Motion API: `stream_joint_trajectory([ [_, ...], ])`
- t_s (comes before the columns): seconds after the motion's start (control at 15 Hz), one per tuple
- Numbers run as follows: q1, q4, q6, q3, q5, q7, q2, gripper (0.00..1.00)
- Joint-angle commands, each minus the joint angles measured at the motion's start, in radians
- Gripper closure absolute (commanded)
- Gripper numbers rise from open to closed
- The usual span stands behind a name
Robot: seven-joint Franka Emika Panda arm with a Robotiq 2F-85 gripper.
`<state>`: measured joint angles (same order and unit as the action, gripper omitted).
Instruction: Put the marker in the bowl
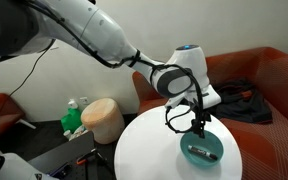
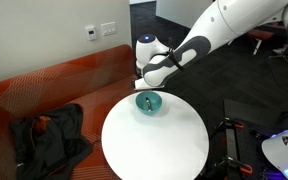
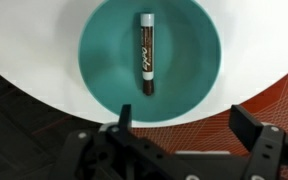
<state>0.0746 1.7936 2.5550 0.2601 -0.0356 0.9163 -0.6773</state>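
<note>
The dark marker (image 3: 146, 53) with a lighter end lies loose inside the round teal-blue bowl (image 3: 194, 70). The bowl stands on the round white table (image 3: 264, 40) near its edge. In the wrist view my gripper (image 3: 184, 120) is open and empty, with its two fingers spread above the bowl's near rim. In both exterior views the gripper (image 1: 195, 125) (image 2: 144, 88) hangs just above the bowl (image 1: 206, 150) (image 2: 149, 103). The marker shows as a thin dark stick in the bowl (image 1: 201, 152).
An orange-red sofa (image 2: 44, 90) with dark clothing (image 2: 49, 135) on it stands behind the table (image 2: 154, 140). A tan cylindrical stool (image 1: 102, 120) and a green-white bottle (image 1: 72, 115) stand beside the table (image 1: 154, 150). Dark equipment stands at the table's side (image 2: 239, 145).
</note>
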Motion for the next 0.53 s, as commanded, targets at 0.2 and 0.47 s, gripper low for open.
stream_joint_trajectory([
  [0.2, 0.106, 0.232, 0.141, 0.048, 0.096, 0.125, 0.227, 0.0],
  [0.47, 0.061, 0.145, 0.095, 0.01, 0.079, 0.093, 0.157, 0.0],
])
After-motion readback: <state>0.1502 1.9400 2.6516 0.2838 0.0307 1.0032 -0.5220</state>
